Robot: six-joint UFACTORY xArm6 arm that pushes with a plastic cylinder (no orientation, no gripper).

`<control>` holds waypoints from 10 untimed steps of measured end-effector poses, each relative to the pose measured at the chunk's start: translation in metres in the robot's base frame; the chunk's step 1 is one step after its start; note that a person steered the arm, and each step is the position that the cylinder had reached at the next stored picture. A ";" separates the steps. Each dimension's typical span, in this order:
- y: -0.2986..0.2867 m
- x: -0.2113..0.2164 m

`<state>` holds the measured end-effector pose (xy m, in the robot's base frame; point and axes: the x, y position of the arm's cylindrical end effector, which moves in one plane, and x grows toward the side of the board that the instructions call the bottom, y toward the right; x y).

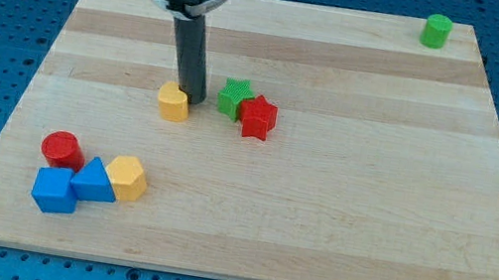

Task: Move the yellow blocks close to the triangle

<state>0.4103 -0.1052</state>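
A blue triangle block (93, 181) sits near the view's bottom left. A yellow hexagon block (126, 177) touches its right side. A second yellow block (173, 103) lies up the board, apart from the others. My tip (191, 100) rests on the board right beside this yellow block, at its upper right, between it and the green star (234, 96).
A red cylinder (60, 148) and a blue cube (54, 189) sit against the triangle at the view's left. A red star (257, 117) touches the green star. A green cylinder (436, 31) stands at the view's top right corner.
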 end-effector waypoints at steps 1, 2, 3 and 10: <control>-0.013 0.009; -0.031 0.019; -0.048 0.026; -0.064 0.077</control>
<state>0.4869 -0.1690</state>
